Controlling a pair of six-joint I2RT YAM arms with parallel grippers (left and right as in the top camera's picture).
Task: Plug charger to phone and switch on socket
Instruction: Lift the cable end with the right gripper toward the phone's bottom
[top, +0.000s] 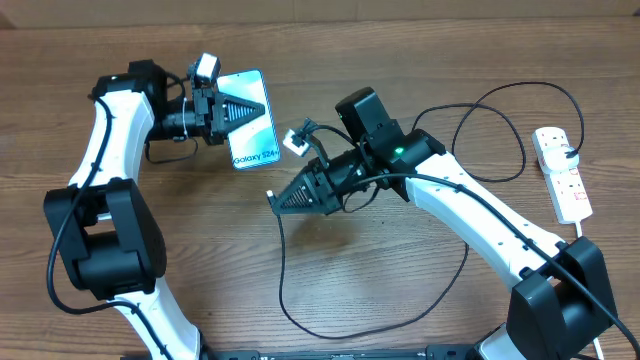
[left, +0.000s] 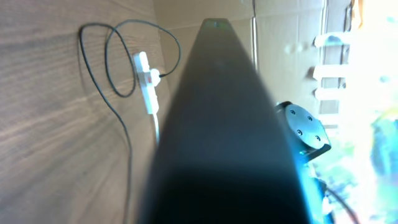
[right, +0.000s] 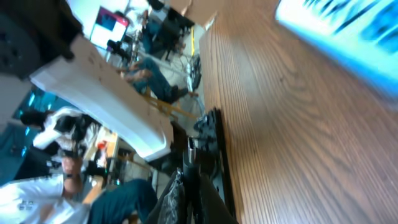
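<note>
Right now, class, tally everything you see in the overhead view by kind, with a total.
Robot arms: 2
Phone: 1
Charger cable: 1
Power strip: 1
Total: 5

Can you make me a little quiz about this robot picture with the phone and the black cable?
1. True or false: the charger is already plugged into the phone.
2. Which fingers hold the phone? A: left. B: right.
3. Fill in: the white socket lies on the robot's ___ side.
Key: 1 false, the charger tip and the phone are apart. 2 A, the left fingers are shut on the phone. 3 right.
</note>
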